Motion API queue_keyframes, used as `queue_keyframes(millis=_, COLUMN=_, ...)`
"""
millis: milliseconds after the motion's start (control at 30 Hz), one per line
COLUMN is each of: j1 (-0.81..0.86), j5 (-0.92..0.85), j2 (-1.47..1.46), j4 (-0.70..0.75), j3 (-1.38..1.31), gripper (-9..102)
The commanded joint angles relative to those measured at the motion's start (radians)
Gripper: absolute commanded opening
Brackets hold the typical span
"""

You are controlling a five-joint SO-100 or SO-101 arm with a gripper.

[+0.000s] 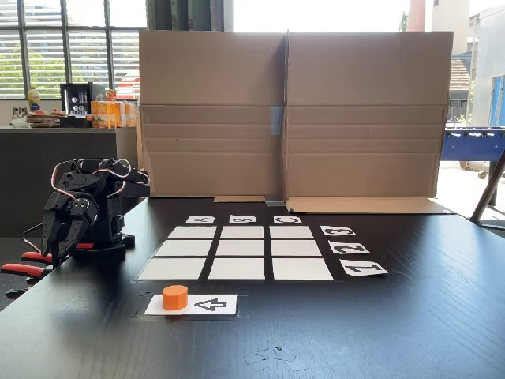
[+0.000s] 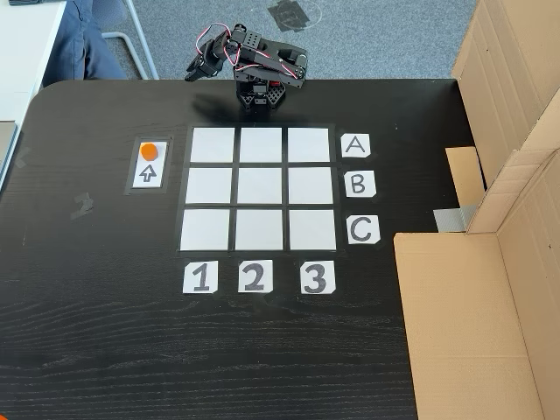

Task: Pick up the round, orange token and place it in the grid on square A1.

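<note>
The orange token (image 1: 175,297) (image 2: 150,150) stands on the end of a white arrow card (image 1: 211,305) (image 2: 148,173), just outside the grid (image 1: 237,249) (image 2: 259,189). Square A1 (image 1: 172,268) (image 2: 213,145) is the corner cell closest to the token, and nothing lies on it. The black arm sits folded at the table's edge. My gripper (image 1: 59,251) (image 2: 194,73) hangs tips-down, well away from the token. It is partly open, with nothing in it.
Letter cards (image 2: 353,184) and number cards (image 2: 252,277) border the grid. A cardboard wall (image 1: 288,110) (image 2: 499,262) stands on the side away from the token. Red clamps (image 1: 24,268) hold the arm's base. A person's leg (image 2: 87,35) is beside the table.
</note>
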Motion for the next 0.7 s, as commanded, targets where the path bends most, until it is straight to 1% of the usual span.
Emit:
queue_keyframes(millis=0, j1=0.078, j5=0.003, j2=-0.183, j4=-0.029, j3=-0.143, gripper=12)
queue_keyframes(millis=233, j1=0.072, j5=0.006, j2=-0.216, j4=-0.023, j3=-0.164, gripper=12)
queue_keyframes(millis=667, j1=0.035, j5=0.008, j2=-0.489, j4=-0.031, j3=-0.379, gripper=12)
